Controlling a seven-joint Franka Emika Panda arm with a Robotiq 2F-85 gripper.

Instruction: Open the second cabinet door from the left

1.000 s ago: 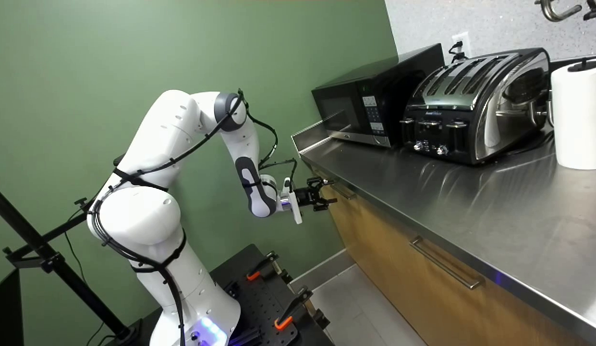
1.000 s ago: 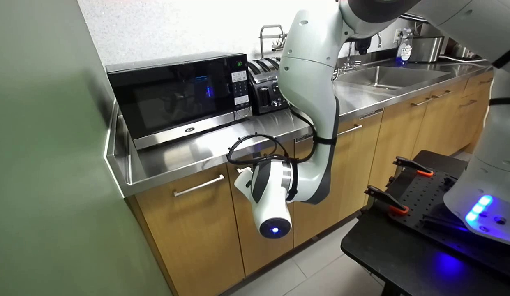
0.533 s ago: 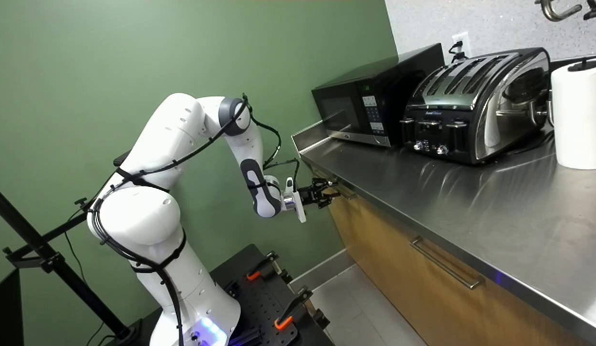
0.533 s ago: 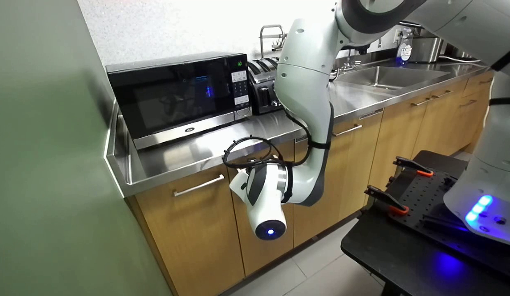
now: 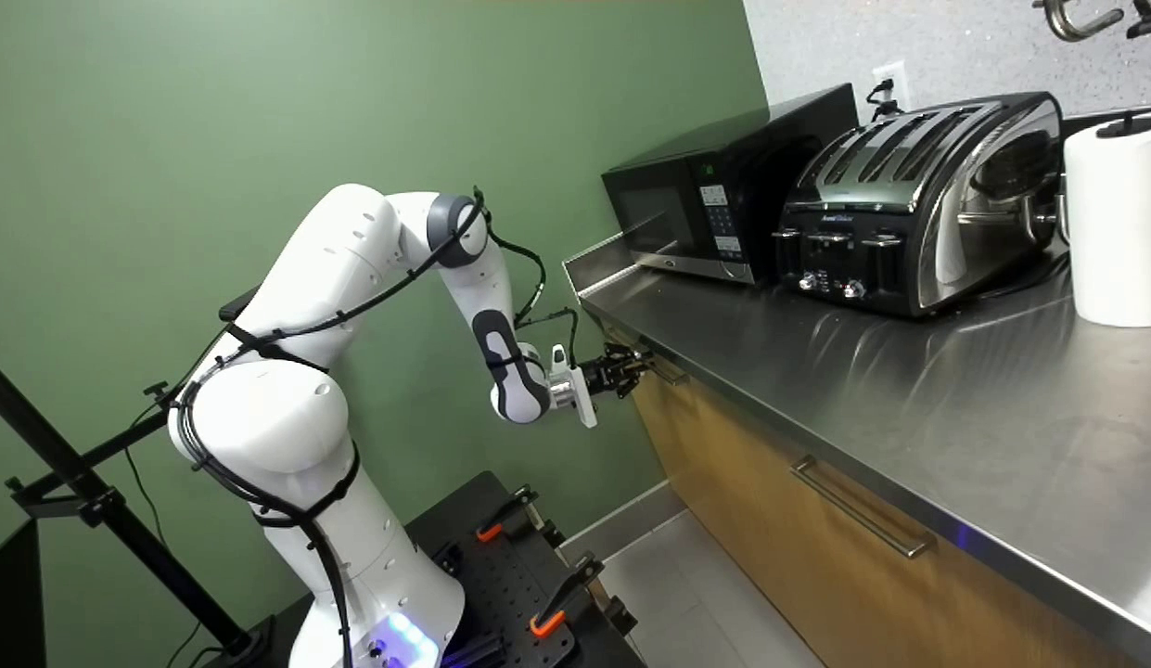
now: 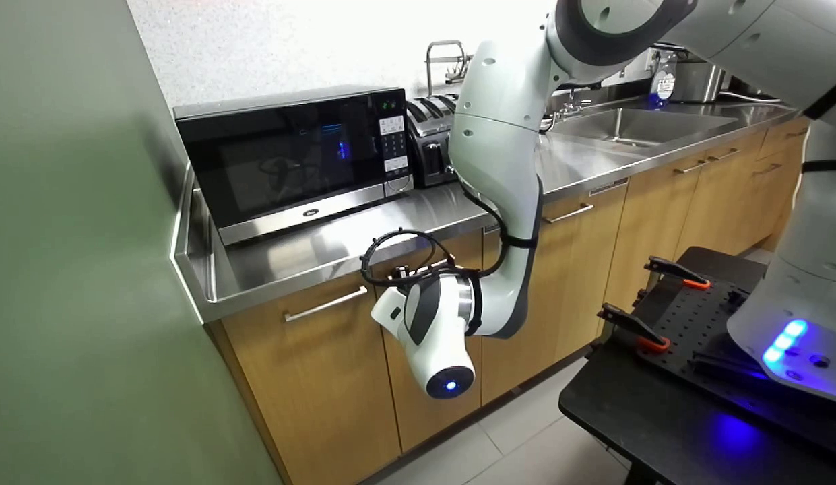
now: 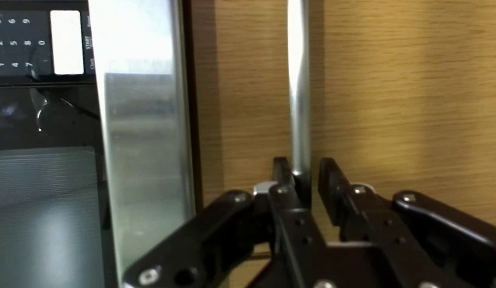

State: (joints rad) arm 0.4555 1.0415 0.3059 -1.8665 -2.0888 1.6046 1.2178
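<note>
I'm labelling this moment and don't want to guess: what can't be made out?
Second cabinet door from the left: much of it behind the arm in an exterior view.
Its bar handle: upper end cut off by the wrist view's top edge, lower end behind the tool.
Contact between tool and handle: too blurred to tell in the wrist view.
Display digits on the microwave: too small in both exterior views.
</note>
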